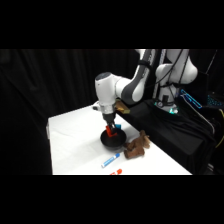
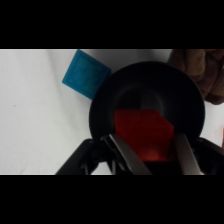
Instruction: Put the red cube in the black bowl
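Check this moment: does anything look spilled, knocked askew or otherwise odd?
Nothing stands out. The gripper holds the red cube over the black bowl, which sits upright; the blue block and brown plush toy lie beside it.

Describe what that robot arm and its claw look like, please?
The arm is made of rounded, glossy white segments with dark grey bands at the joints. Its gripper is a white block ending in a black linkage and two slim, pale metal-looking fingers. No markings or cables are discernible on it.
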